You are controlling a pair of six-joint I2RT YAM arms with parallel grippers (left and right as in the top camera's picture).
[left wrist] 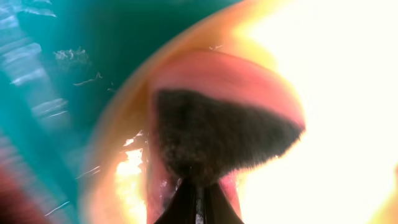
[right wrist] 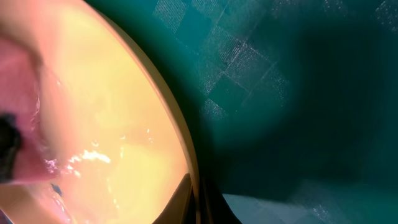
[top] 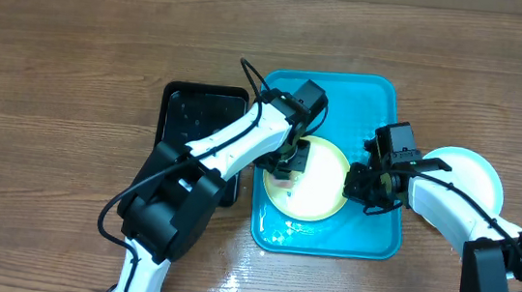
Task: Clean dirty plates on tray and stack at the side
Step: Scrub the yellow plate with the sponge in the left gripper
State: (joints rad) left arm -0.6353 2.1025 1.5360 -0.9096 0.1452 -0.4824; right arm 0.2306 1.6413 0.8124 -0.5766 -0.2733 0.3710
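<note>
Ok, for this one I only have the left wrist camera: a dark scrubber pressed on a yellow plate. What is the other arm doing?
Observer: The right gripper is shut on the yellow plate's right rim, across from the scrubber.
Operator: Any plates outside the tray?
Observer: One pale plate lies on the table right of the turquoise tray, partly under the right arm.
Operator: Anything on the other side?
Observer: A black tray sits against the turquoise one's left side.
</note>
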